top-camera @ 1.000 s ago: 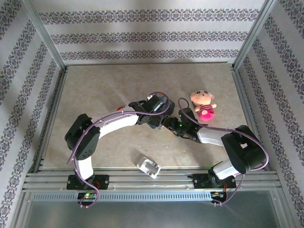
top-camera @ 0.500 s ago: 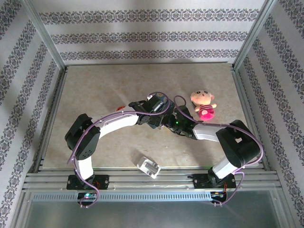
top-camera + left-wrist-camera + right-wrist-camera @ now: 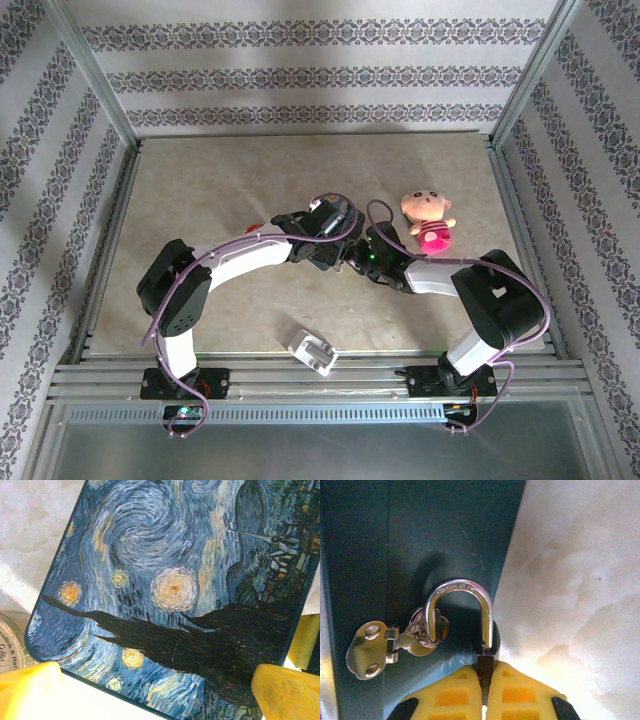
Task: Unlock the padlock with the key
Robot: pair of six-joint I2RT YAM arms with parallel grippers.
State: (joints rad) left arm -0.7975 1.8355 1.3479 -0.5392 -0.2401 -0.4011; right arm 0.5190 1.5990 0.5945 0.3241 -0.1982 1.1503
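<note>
Walls: you see white wallpaper [image 3: 300, 75] with dark ornamental bands on three sides.
Corners: slanting metal posts [image 3: 95, 80], upper left and upper right.
Floor: your tabletop [image 3: 200, 190] is mottled beige, evenly lit.
Bottom edge: ribbed metal rail [image 3: 320, 375].

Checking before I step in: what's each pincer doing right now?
Left pincer: open, over the blue tin.
Right pincer: closed at the padlock; hold cannot be told.

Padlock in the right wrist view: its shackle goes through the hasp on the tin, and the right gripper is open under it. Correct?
No: the right wrist view shows the right gripper shut on the padlock, not open. The shackle does go through the hasp on the tin.
</note>
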